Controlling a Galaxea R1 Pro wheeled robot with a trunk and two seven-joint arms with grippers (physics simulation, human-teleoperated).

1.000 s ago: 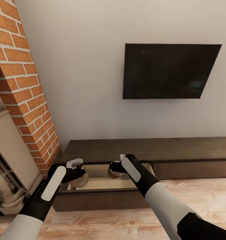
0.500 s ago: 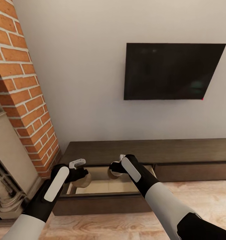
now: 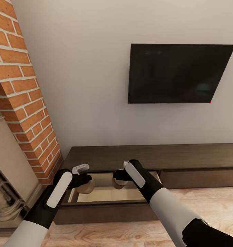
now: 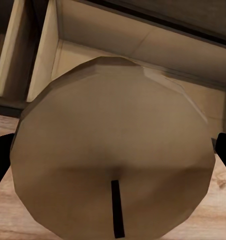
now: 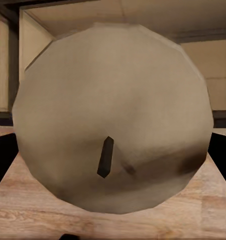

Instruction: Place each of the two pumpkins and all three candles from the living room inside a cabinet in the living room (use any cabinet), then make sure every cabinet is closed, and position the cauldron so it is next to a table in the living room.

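Wrist views, nearest of all, each show a tan candle with a dark wick seen end-on. In the left wrist view the left candle (image 4: 113, 150) sits between the dark fingers (image 4: 0, 160) of that gripper, pinched at its sides, with the light tan inside of the drawer beyond it. In the right wrist view the right candle (image 5: 113, 120) is likewise pinched between that gripper's fingers (image 5: 3, 160), with wood floor below and the tan drawer interior behind.

From the head view, both arms reach forward and down. The left gripper (image 3: 82, 176) holds its candle (image 3: 86, 187) just over the near left corner of the open drawer (image 3: 106, 193). The right gripper (image 3: 121, 175) holds its candle (image 3: 119, 182) over the drawer's middle. The drawer belongs to the long dark cabinet (image 3: 154, 156), whose other front to the right looks shut. Beyond it hang a blank television (image 3: 178, 73) on the pale wall and, at the left, a brick fireplace column (image 3: 20, 89).

As a judgement, two of the three candles are about to be let go into the drawer; neither is set down yet. No third candle, pumpkins or cauldron appear here, so their state cannot be told. This drawer still has to be closed.
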